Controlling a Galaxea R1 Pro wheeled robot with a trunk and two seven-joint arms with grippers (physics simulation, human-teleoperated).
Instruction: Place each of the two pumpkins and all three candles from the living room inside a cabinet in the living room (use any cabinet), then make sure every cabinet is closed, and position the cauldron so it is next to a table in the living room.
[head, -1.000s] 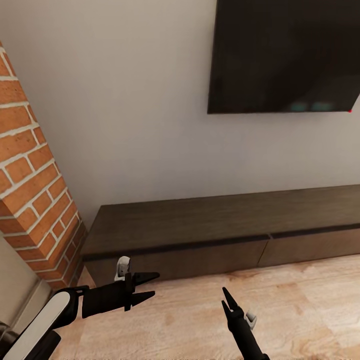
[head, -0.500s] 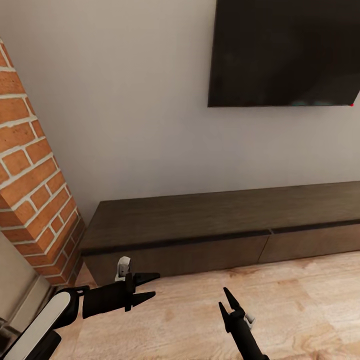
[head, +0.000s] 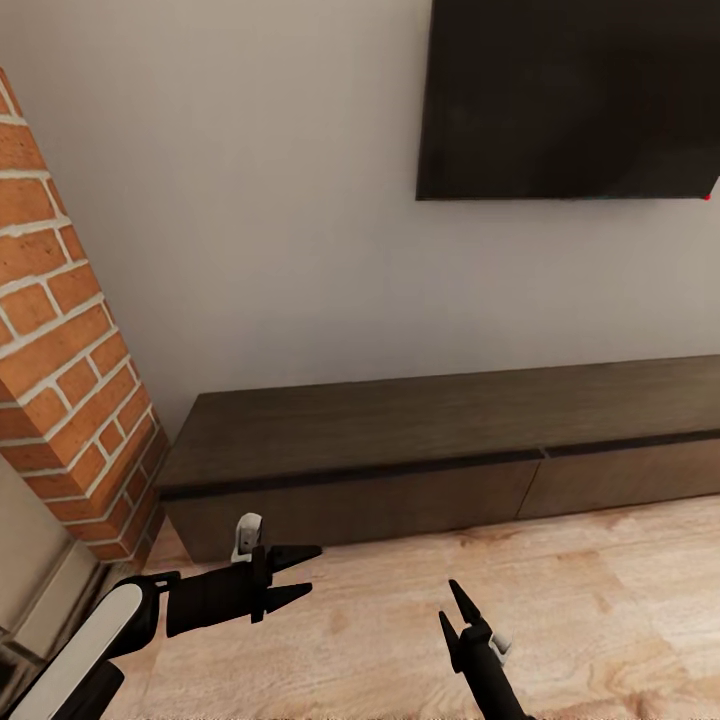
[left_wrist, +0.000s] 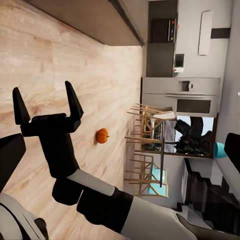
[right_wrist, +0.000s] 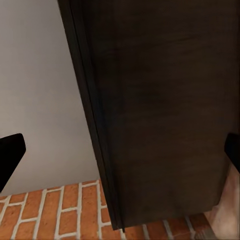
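Left gripper (head: 303, 572): jaws standing apart, carrying nothing, hanging low over the wood floor (head: 600, 590) just in front of the cabinet (head: 400, 440). Right gripper (head: 455, 612): prongs spread, likewise unloaded, pointing up toward the cabinet front; the left wrist view is showing the same gripper (left_wrist: 48, 104) splayed wide. Cabinet: long dark console, both visible drawer fronts sitting flush and closed, top bare. Pumpkin (left_wrist: 102, 135): one, lying on the floor well apart from the cabinet, toward the kitchen end of the room; no candle or cauldron is catalogued here. Surroundings: brick fireplace (head: 70, 340) to the left, black TV (head: 570, 100) on the wall above. Change against the earlier pictures: the whole scene is sliding upward and the fireplace staying roughly in place, so the camera is tilting down or the body is lowering; the right gripper is sinking slightly in the picture, the left barely shifting. Judgement: the robot is lining up on the cabinet, probably to open a drawer, with nothing yet stowed.
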